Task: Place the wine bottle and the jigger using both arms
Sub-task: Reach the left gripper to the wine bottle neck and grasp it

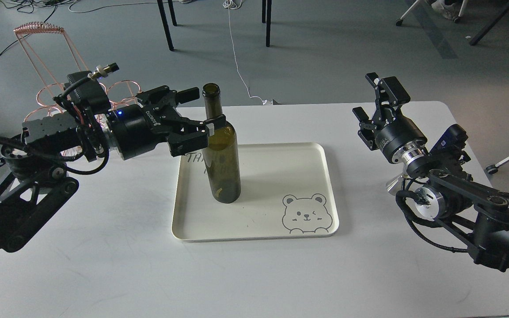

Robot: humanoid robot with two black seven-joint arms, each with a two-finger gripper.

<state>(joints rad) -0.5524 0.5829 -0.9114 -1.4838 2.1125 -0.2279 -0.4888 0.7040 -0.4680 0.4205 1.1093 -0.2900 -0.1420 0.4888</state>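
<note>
The wine bottle [222, 163], dark olive green, stands upright on the left part of a cream tray [325, 185]. My left gripper [211, 107] is open, with one finger behind the bottle's neck and the other in front of its shoulder, so it straddles the bottle. I cannot tell whether the fingers touch the glass. My right gripper [374, 99] is open and empty above the table's right side, far from the tray. A small shiny silver piece [392, 184] peeks out behind the right arm. It may be the jigger, but it is mostly hidden.
The tray has a bear drawing [305, 214] at its near right corner. A copper wire rack [39, 30] stands at the table's far left, behind my left arm. The white table [254, 278] ends just behind the tray; chair legs and cables lie beyond.
</note>
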